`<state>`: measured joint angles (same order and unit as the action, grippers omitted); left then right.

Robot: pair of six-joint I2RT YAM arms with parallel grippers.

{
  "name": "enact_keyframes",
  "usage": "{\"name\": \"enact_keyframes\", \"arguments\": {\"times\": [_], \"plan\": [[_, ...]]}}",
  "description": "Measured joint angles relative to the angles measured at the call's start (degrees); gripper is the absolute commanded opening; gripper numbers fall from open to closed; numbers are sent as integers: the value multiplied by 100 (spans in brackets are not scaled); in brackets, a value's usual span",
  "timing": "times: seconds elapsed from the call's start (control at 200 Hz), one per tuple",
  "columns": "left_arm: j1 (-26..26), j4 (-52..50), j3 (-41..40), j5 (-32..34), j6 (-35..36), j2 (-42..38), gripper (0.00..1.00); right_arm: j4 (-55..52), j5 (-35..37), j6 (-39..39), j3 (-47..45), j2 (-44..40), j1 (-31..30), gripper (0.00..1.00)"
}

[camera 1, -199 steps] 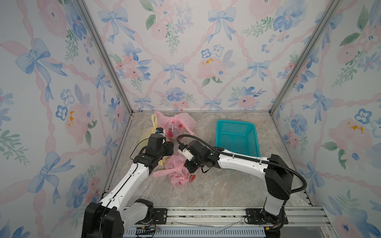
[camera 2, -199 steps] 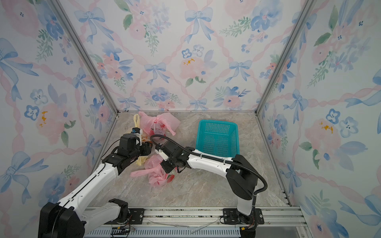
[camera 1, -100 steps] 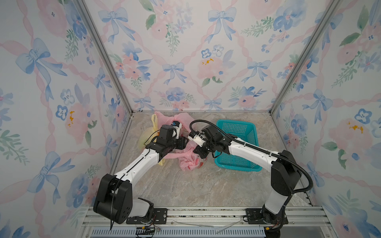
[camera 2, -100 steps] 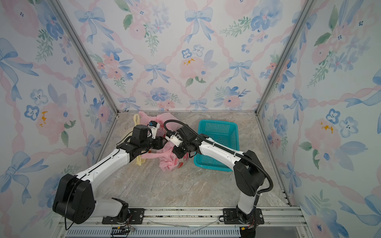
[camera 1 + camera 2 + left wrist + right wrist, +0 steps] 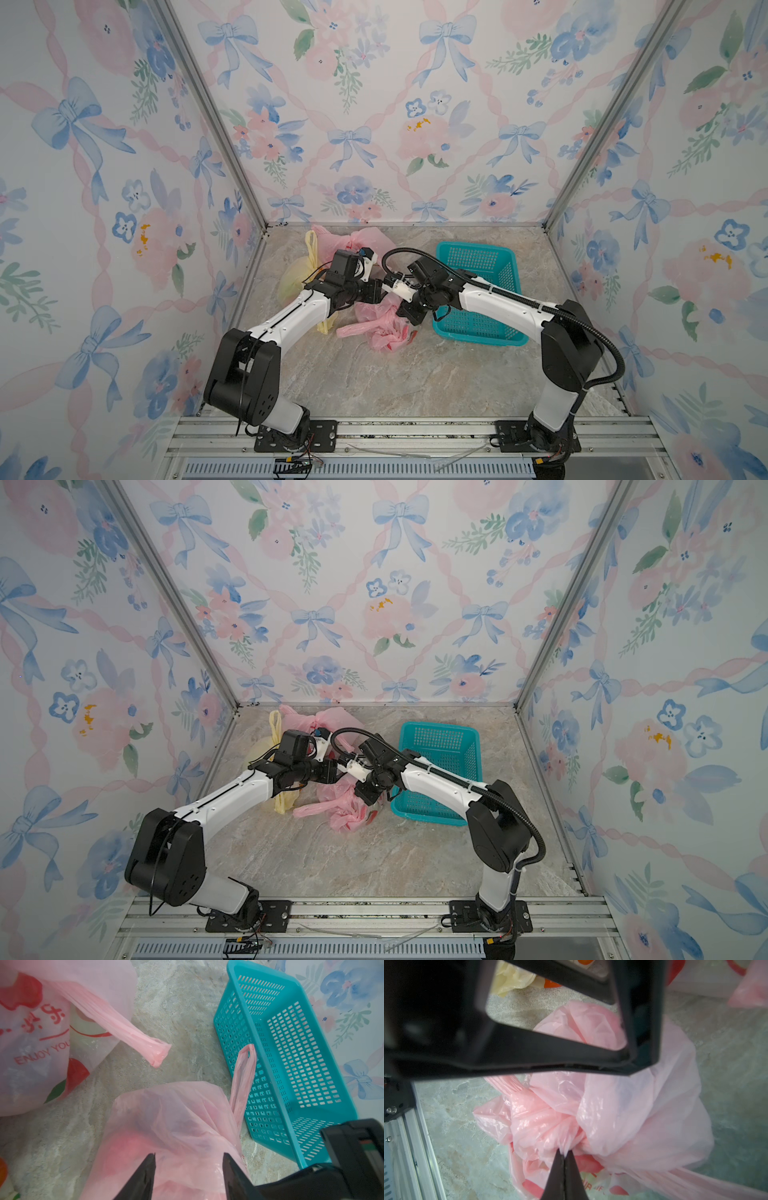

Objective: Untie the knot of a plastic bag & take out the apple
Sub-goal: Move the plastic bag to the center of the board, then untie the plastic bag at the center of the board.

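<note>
Arms [image 5: 291, 320] converging over pink bag [image 5: 382, 328]

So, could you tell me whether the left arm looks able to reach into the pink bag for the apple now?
Probably not yet: the right gripper pinches the pink bag shut, and no opening shows.

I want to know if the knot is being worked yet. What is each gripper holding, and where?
The right gripper pinches the pink plastic bag at its gathered folds. The left gripper stands open over it, holding nothing.

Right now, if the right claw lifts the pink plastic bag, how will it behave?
The pink plastic bag looks thin and crumpled, so it would probably sag. Pinched by the right claw at its gathered film, it may stretch or slip; whatever is inside would likely swing.
</note>
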<state>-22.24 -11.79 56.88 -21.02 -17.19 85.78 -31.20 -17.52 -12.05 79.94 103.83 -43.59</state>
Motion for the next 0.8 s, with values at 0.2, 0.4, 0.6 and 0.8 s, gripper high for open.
{"name": "enact_keyframes", "arguments": {"times": [0.2,0.4,0.6,0.8], "plan": [[-197,-68,22,140,-133,61,58,-155,39,46,-111,0,42,0],[-387,-118,122,170,-251,413,53,-160,153,201,-356,-26,90,0],[-603,-164,260,59,-372,610,3,-136,238,348,-461,-111,118,0],[-726,-162,275,-199,-365,726,0,0,297,474,-564,-186,122,0]]}}
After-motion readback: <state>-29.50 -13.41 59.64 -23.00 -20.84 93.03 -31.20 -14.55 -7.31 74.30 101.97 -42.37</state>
